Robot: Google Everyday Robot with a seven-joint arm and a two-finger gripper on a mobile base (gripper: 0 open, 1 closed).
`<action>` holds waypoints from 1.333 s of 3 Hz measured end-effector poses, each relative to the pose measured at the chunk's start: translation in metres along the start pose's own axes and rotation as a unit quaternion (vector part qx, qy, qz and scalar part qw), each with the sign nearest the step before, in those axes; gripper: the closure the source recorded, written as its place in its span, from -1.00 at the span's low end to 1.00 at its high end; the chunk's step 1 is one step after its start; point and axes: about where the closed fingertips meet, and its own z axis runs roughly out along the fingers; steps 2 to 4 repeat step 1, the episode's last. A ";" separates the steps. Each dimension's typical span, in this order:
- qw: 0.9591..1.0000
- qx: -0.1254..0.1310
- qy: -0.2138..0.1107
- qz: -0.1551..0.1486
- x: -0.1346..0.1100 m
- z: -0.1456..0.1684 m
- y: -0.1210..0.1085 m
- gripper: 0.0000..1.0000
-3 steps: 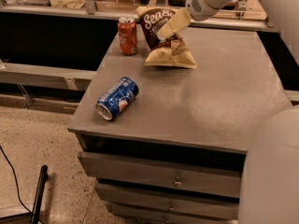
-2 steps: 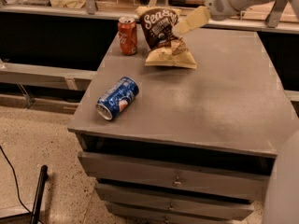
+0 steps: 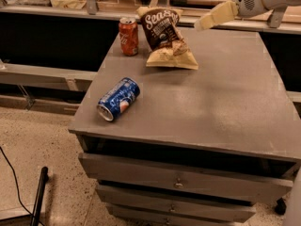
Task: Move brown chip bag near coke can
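The brown chip bag (image 3: 165, 37) stands slumped at the back of the grey cabinet top (image 3: 221, 102), dark front with white script, tan lower edge. The red coke can (image 3: 128, 36) stands upright just to its left, a small gap apart. My gripper (image 3: 203, 24) is raised above the table to the right of the bag, clear of it, holding nothing.
A blue soda can (image 3: 118, 99) lies on its side near the front left of the cabinet top. Drawers (image 3: 178, 182) sit below the front edge. A counter rail (image 3: 56, 12) runs behind. A black cable and pole (image 3: 37, 197) are on the floor at the left.
My gripper has pulled away from the chip bag, up and to the right. The bag stays beside the coke can.
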 end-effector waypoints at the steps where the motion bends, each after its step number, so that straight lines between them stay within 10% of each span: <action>1: 1.000 0.000 0.000 0.000 0.000 0.000 0.000 -1.00; 4: 1.000 0.000 0.000 0.000 0.000 0.000 0.000 -1.00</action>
